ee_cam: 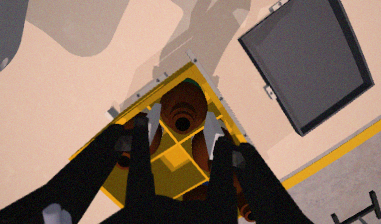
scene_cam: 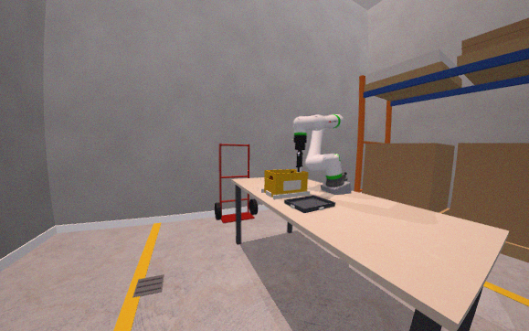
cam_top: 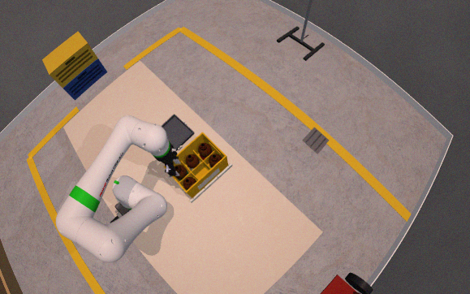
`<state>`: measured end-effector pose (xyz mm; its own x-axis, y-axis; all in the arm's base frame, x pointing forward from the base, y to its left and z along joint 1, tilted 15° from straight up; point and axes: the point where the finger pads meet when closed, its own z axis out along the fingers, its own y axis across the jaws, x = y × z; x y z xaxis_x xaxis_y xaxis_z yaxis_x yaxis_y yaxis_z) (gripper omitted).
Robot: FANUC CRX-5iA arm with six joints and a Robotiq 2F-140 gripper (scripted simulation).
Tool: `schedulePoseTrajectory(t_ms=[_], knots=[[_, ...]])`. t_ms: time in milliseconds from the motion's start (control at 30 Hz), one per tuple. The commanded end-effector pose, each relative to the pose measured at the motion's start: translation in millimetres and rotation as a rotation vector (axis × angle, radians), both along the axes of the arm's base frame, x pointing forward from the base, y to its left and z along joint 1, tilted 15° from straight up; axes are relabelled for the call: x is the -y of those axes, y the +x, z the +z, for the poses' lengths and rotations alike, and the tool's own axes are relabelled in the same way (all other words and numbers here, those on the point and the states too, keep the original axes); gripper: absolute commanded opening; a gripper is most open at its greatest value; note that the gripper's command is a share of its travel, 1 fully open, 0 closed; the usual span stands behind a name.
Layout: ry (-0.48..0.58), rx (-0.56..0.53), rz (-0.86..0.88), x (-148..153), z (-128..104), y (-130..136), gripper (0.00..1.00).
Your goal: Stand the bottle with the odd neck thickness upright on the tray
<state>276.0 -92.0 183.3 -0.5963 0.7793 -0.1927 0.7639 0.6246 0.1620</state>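
A yellow crate [cam_top: 202,164] with dividers stands on the table and holds several brown bottles, among them ones at the far corner [cam_top: 204,149] and the near corner [cam_top: 188,182]. The dark grey tray [cam_top: 178,131] lies flat and empty beside the crate, towards the exterior camera. My gripper [cam_top: 173,168] points straight down over the crate's corner nearest the arm. In the wrist view the fingers stand partly open on either side of one bottle's mouth [ee_cam: 183,117], with a gap on each side. From the side the fingertips [scene_cam: 298,165] hover just above the crate [scene_cam: 286,181]. The tray also shows there [scene_cam: 310,203].
The robot base [scene_cam: 334,185] stands on the table behind the crate. A red hand truck [scene_cam: 234,183] stands on the floor beyond the table's far end. Shelving with cardboard boxes [scene_cam: 409,174] lines the right wall. The table edge runs close past the tray [ee_cam: 306,60].
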Motion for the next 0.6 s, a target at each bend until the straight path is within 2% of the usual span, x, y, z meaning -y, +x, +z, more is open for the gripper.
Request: schedulePoseTrajectory(t_ms=[0, 500, 533, 567], knots=[[0.000, 0.001, 0.000, 0.1, 0.6, 0.3, 0.44], [0.000, 0.001, 0.000, 0.1, 0.6, 0.3, 0.44], [0.000, 0.001, 0.000, 0.1, 0.6, 0.3, 0.10], [0.000, 0.001, 0.000, 0.1, 0.6, 0.3, 0.10]])
